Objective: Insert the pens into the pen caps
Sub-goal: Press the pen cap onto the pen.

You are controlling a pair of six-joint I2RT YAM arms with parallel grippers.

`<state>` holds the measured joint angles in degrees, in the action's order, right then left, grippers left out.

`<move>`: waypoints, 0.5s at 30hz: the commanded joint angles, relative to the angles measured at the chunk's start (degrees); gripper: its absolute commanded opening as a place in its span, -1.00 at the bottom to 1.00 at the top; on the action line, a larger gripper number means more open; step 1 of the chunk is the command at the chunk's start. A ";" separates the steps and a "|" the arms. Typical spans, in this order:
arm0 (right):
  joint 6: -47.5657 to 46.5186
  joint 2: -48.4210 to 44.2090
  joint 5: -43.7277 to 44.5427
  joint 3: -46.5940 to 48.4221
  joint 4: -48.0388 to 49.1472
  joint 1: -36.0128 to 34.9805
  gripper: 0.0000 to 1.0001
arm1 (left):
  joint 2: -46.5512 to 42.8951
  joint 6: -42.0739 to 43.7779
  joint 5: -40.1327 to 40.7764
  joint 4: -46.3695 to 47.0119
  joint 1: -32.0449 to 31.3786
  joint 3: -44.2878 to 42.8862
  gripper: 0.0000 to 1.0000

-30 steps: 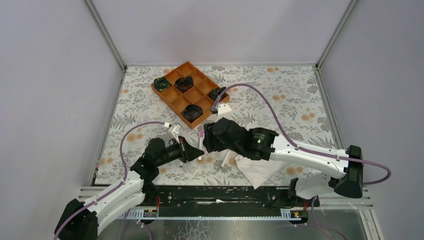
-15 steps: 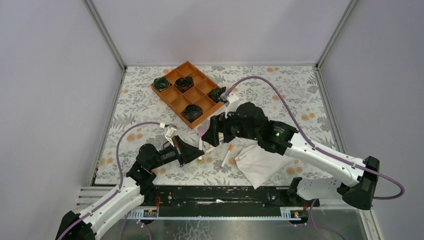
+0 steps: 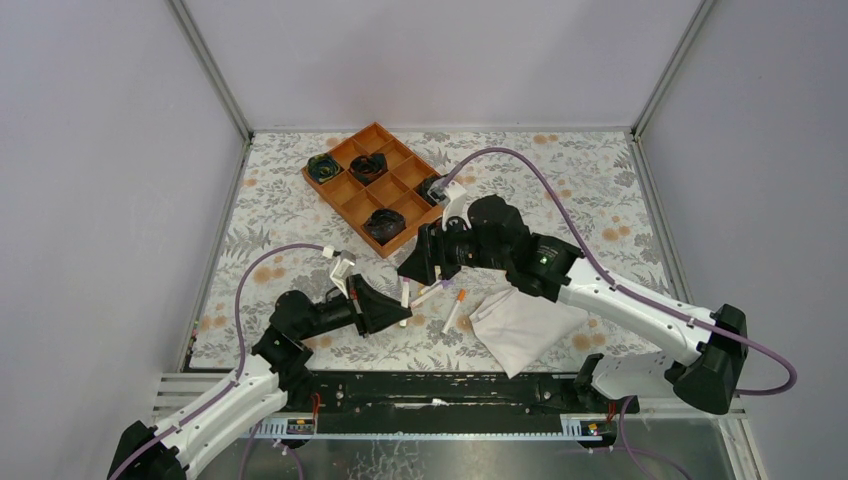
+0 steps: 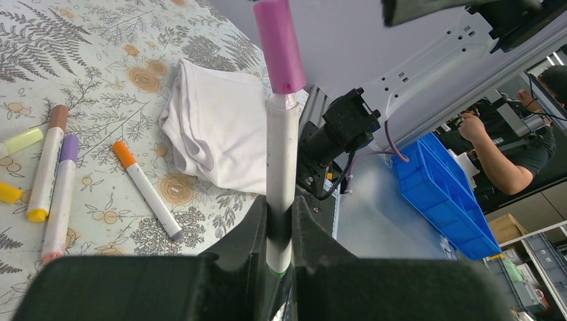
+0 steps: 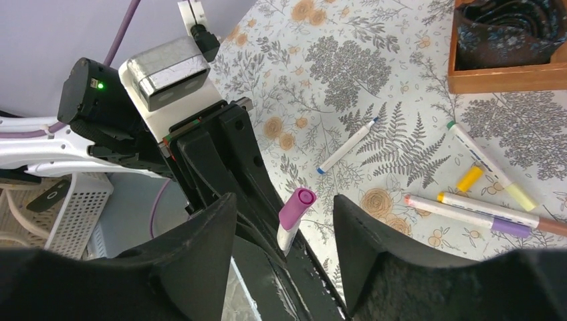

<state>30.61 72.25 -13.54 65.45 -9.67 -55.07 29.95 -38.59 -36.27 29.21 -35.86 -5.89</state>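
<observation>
My left gripper (image 3: 393, 305) is shut on a white pen (image 4: 281, 160) and holds it upright; a pink cap (image 4: 279, 43) sits on its top end. My right gripper (image 5: 284, 204) is open and empty, its jaws standing wide on either side above the pink cap (image 5: 296, 206), apart from it. In the top view the right gripper (image 3: 418, 265) hovers just behind the held pen (image 3: 404, 297). On the table lie an orange-capped pen (image 4: 144, 187), a purple-capped pen (image 4: 60, 194), a brown-capped pen (image 4: 45, 167), a blue-tipped pen (image 5: 348, 146), a green-tipped pen (image 5: 491, 167) and a loose yellow cap (image 5: 469, 178).
A folded white cloth (image 3: 520, 325) lies right of the pens near the front edge. A wooden compartment tray (image 3: 358, 198) with black bundles stands at the back. The two arms are close together over the table's middle front.
My right gripper has drawn back and up from the held pen. The pink cap stays on the pen. My left gripper has risen a little.
</observation>
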 commanded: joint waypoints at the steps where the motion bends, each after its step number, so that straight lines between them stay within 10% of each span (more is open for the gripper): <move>1: 0.35 0.48 -2.92 1.32 4.05 0.35 0.16 | -0.41 -0.42 -1.71 3.88 -0.48 -2.02 -1.00; 15: 1.03 2.10 -3.06 0.53 3.86 0.37 -0.09 | -0.86 -0.43 -1.82 3.14 -0.91 -2.28 -1.00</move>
<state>31.20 74.24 -14.79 65.45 -8.25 -55.05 29.80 -38.81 -37.10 29.52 -36.36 -6.48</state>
